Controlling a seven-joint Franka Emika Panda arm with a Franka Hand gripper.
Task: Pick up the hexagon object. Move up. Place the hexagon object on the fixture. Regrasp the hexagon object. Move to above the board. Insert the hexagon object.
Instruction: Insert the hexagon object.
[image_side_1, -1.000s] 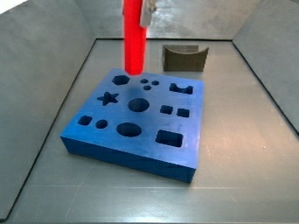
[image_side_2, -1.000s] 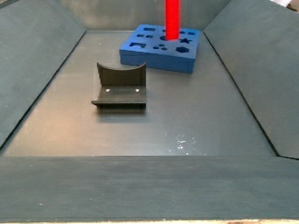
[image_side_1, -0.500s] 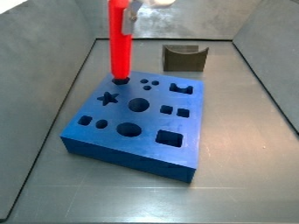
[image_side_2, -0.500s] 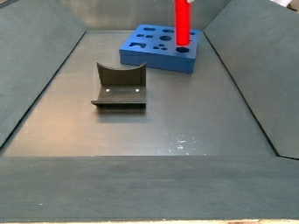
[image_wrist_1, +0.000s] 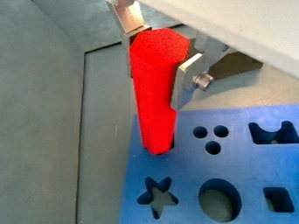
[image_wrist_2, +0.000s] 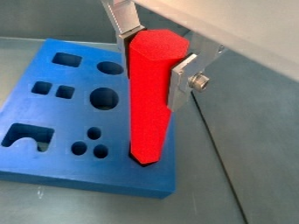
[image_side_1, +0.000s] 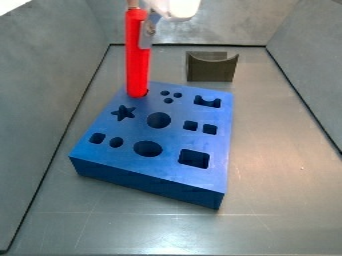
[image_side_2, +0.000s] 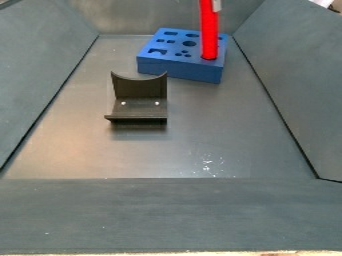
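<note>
Grey floor (image_side_2: 174, 150) — sloped grey walls (image_side_2: 40, 90) around.

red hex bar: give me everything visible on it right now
The red bar is a plain, matte, bright red prism with flat facets and a hexagonal top face, plastic by its look. It stands upright, clamped near its top between the silver fingers of the gripper, which sits above the blue board's far corner. Its lower end is at the board's top surface by that corner, beside the three small round holes; how deep it sits cannot be told. The dark fixture stands apart, untouched.
</note>
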